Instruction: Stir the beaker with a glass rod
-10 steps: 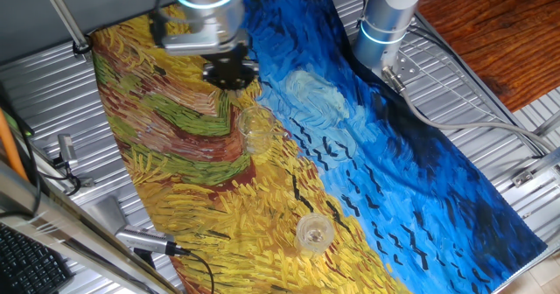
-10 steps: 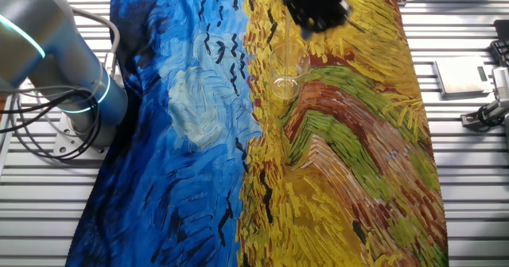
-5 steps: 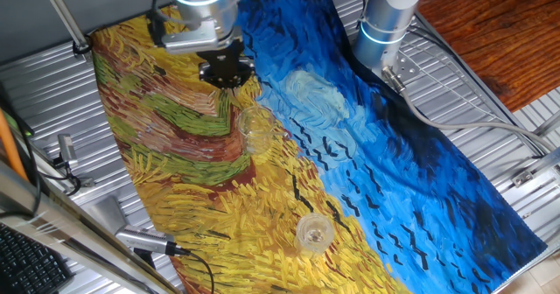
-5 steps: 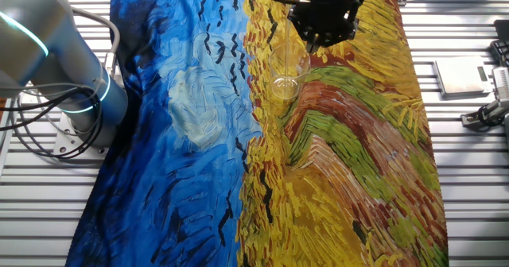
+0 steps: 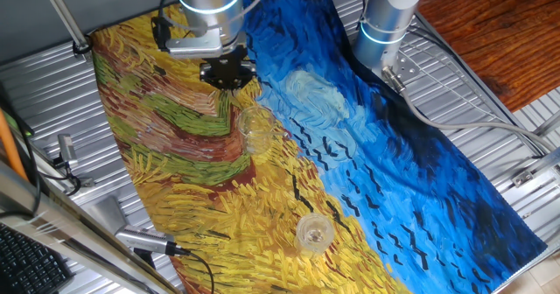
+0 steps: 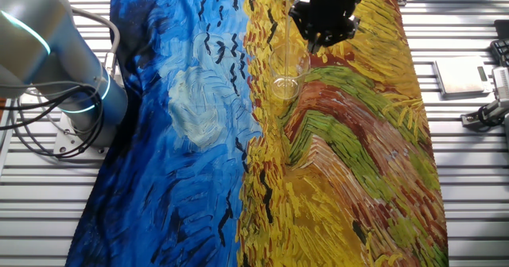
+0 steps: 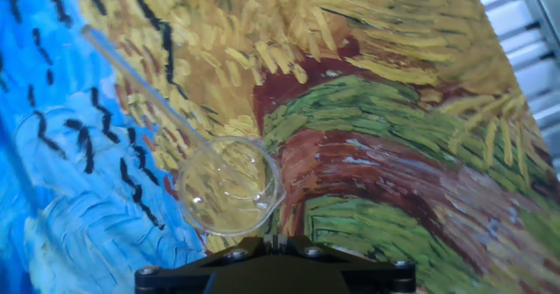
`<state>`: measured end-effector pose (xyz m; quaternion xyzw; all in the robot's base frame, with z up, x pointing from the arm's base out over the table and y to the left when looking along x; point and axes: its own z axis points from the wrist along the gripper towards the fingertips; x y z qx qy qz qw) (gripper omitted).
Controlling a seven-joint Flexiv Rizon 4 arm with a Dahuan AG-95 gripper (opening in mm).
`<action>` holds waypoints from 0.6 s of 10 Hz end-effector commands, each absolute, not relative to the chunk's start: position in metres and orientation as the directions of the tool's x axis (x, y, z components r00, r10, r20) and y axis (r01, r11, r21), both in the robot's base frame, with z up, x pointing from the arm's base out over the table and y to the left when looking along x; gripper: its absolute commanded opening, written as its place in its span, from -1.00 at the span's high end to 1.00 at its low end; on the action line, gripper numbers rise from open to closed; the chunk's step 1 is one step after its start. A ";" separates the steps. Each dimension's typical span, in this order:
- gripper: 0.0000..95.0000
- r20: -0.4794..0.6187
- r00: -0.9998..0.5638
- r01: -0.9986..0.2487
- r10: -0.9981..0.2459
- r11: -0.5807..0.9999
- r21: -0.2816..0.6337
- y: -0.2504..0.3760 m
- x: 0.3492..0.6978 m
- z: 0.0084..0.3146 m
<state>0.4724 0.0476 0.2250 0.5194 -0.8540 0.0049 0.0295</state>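
The beaker [image 7: 229,186] is a small clear glass standing on the yellow part of the painted cloth, just ahead of my fingers; it also shows in one fixed view [image 5: 255,129] and the other fixed view [image 6: 288,72]. The glass rod [image 7: 140,84] leans in the beaker, its lower end inside and its upper end pointing out over the blue part. My gripper [image 7: 275,240] hovers above and just beside the beaker, its fingers together with nothing between them. It also shows in the fixed views [image 5: 229,82] [image 6: 318,43], clear of the rod.
A second glass vessel with a whitish rim [image 5: 312,233] stands near the cloth's front edge. The arm's base [image 5: 385,23] is at the back by the blue side. Metal parts [image 6: 465,76] and cables lie on the ribbed table beside the cloth.
My gripper has shifted slightly near the beaker and steadied. The beaker and the rod have not moved.
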 end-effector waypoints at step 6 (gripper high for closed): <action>1.00 0.002 -0.481 -0.875 -0.877 0.481 0.053 0.023 0.488 0.216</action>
